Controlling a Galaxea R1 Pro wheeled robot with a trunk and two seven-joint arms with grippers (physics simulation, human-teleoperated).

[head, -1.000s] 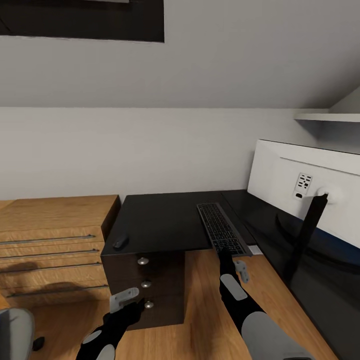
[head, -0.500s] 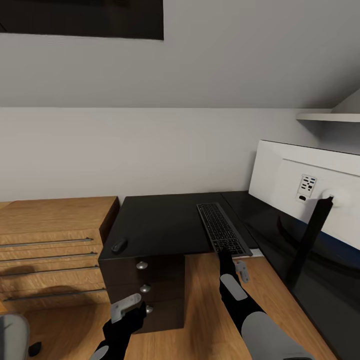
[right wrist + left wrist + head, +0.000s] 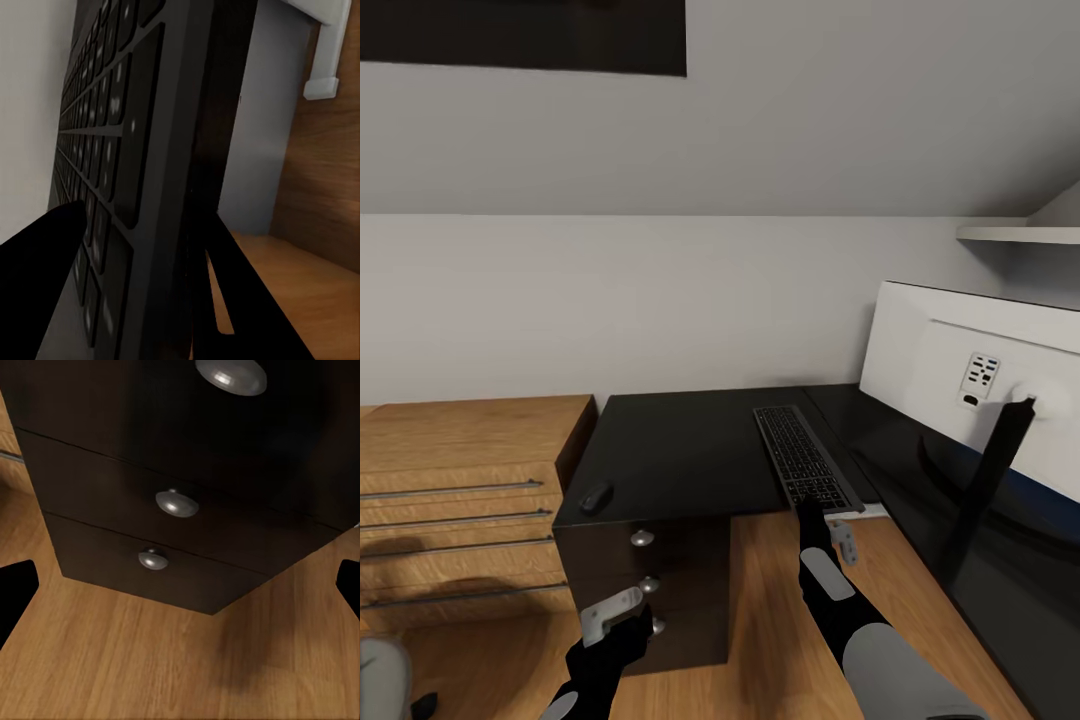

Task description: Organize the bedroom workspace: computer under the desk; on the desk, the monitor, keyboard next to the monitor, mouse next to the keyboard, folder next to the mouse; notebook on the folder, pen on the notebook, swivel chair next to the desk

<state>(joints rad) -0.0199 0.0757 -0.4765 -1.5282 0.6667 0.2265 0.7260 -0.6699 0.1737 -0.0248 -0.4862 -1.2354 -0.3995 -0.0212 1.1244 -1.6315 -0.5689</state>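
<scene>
Fingers of the left gripper are spread apart, nothing held, parked low by the black three-drawer unit. Small black rounded mouse is sat up top near the glossy black counter edge. Further right, the flat black keyboard is clamped at its near end by the right gripper, long axis running straight away.

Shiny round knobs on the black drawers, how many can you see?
3: top knob, middle knob, bottom knob, one per drawer, stacked down the front of the desk.
</scene>
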